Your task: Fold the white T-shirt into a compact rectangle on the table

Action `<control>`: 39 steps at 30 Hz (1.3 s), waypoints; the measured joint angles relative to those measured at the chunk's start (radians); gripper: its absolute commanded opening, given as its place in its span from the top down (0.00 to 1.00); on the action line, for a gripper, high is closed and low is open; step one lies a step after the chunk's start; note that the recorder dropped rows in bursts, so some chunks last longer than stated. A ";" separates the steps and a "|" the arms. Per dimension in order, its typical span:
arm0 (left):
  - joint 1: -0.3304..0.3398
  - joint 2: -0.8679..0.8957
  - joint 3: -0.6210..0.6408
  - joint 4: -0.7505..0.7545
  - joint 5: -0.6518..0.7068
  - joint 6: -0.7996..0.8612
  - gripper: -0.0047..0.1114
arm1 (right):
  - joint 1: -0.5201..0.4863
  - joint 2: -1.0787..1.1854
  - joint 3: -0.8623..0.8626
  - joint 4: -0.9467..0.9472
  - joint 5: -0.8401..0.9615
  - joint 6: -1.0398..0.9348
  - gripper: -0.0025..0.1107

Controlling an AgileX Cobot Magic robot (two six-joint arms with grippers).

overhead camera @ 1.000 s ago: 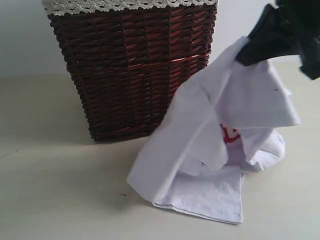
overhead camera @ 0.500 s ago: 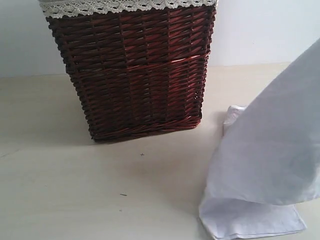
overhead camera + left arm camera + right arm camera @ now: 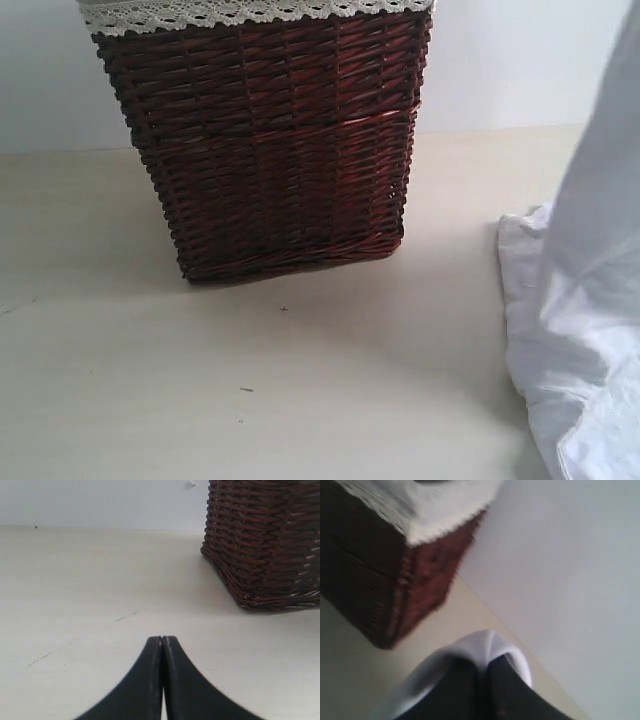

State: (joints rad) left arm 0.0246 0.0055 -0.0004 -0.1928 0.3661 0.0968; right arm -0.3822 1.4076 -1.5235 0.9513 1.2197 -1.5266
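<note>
The white T-shirt [image 3: 590, 330] hangs down at the right edge of the exterior view, its lower part bunched on the pale table [image 3: 300, 400]. Neither gripper shows in that view. In the right wrist view my right gripper [image 3: 486, 666] is shut on a fold of the white T-shirt [image 3: 485, 642], which wraps over both black fingertips. In the left wrist view my left gripper [image 3: 162, 640] is shut with nothing in it, low over the bare table [image 3: 100, 590], apart from the shirt.
A tall dark wicker basket [image 3: 265, 140] with a lace-trimmed lining [image 3: 250, 10] stands at the back middle of the table, also seen as the basket [image 3: 265, 545] in the left wrist view and the basket [image 3: 380, 575] in the right wrist view. A pale wall [image 3: 500, 60] runs behind.
The shirt has been carried from in front of the basket to the right edge of the view and lifted higher. The right gripper has left the exterior view.
</note>
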 measured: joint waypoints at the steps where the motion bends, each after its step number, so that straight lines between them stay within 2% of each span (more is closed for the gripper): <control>1: 0.000 0.000 0.000 0.000 0.000 0.000 0.96 | 0.067 0.002 0.014 0.007 -0.002 0.010 0.98; 9: 0.000 0.000 0.000 0.000 0.000 0.000 0.96 | 0.593 0.021 0.248 0.030 -0.020 0.029 0.96; 10: 0.000 0.000 0.000 0.000 0.000 0.000 0.96 | 0.655 0.030 0.279 0.037 -0.043 0.029 0.89; 11: 0.000 0.000 0.000 0.000 0.000 0.000 0.96 | 0.766 0.060 0.325 0.054 -0.128 0.029 0.85; 12: 0.000 0.000 0.000 0.000 0.000 0.000 0.96 | 0.804 0.076 0.335 0.056 -0.176 0.029 0.71; 13: 0.000 0.000 0.000 0.000 0.000 0.000 0.96 | 0.888 0.125 0.348 0.063 -0.268 0.025 0.62; 14: 0.000 0.000 0.000 0.000 0.000 0.000 0.96 | 0.922 0.151 0.352 0.073 -0.311 0.020 0.49; 16: 0.000 0.000 0.000 0.000 0.000 0.000 0.96 | 1.000 0.205 0.355 0.126 -0.414 0.016 0.38; 18: 0.000 0.000 0.000 0.000 0.000 0.000 0.96 | 1.058 0.205 0.355 0.168 -0.459 0.016 0.38; 21: 0.000 0.000 0.000 0.000 0.000 0.000 0.96 | 1.057 0.123 0.355 0.115 -0.457 0.054 0.38; 23: 0.000 0.000 0.000 0.000 0.000 0.000 0.96 | 0.995 0.039 0.355 -0.076 -0.407 0.187 0.38; 24: 0.000 0.000 0.000 0.000 0.000 0.000 0.96 | 0.916 -0.002 0.355 -0.189 -0.315 0.286 0.38; 27: 0.000 0.000 0.000 0.000 0.000 0.000 0.96 | 0.694 -0.018 0.405 -0.342 -0.085 0.371 0.38; 30: 0.000 0.000 0.000 0.000 0.000 0.000 0.96 | 0.565 0.012 0.509 -0.328 -0.032 0.344 0.38; 32: 0.000 0.000 0.000 0.000 0.000 0.000 0.96 | 0.518 0.051 0.584 -0.280 -0.031 0.318 0.38; 39: 0.000 0.000 0.000 0.000 0.000 0.000 0.96 | 0.496 0.207 0.686 -0.124 -0.131 0.242 0.38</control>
State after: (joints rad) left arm 0.0246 0.0055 -0.0004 -0.1928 0.3661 0.0968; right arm 0.1136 1.6143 -0.8373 0.8274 1.0887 -1.2845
